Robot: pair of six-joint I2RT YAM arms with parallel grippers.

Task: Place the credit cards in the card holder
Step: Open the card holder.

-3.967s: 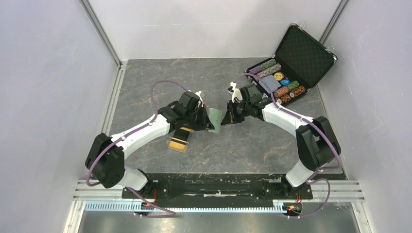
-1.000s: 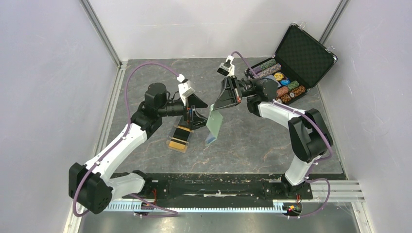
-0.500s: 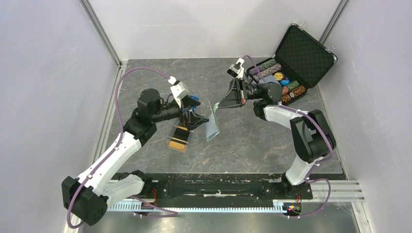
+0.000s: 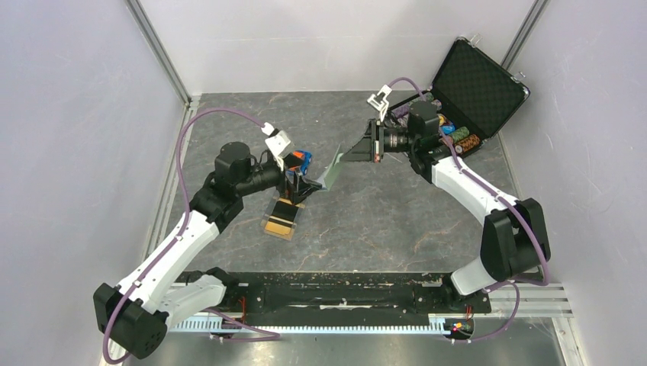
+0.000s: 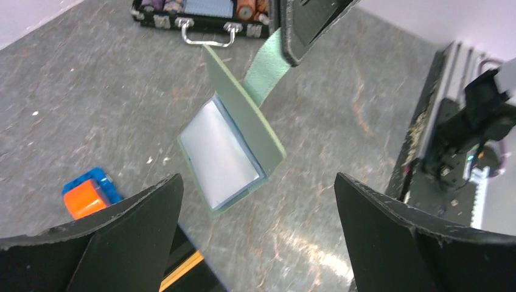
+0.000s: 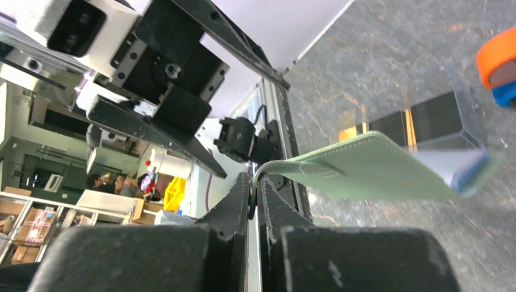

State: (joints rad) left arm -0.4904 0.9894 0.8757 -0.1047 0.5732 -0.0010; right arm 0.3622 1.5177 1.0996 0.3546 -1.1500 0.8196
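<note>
From above, my right gripper (image 4: 355, 155) pinches the strap (image 4: 344, 159) of the card holder (image 4: 333, 169), hoisting it mid-table so it hangs open; the credit cards (image 4: 280, 216) lie on the table (image 4: 381, 221) just beside the left gripper (image 4: 305, 183). Left wrist view — those fingers (image 5: 122, 231) gape wide, empty, framing the pale-blue pockets (image 5: 222, 152) as if for loading. Right wrist view: closed fingers (image 6: 231, 219) clamp the strap, the holder dangling tilted.
</note>
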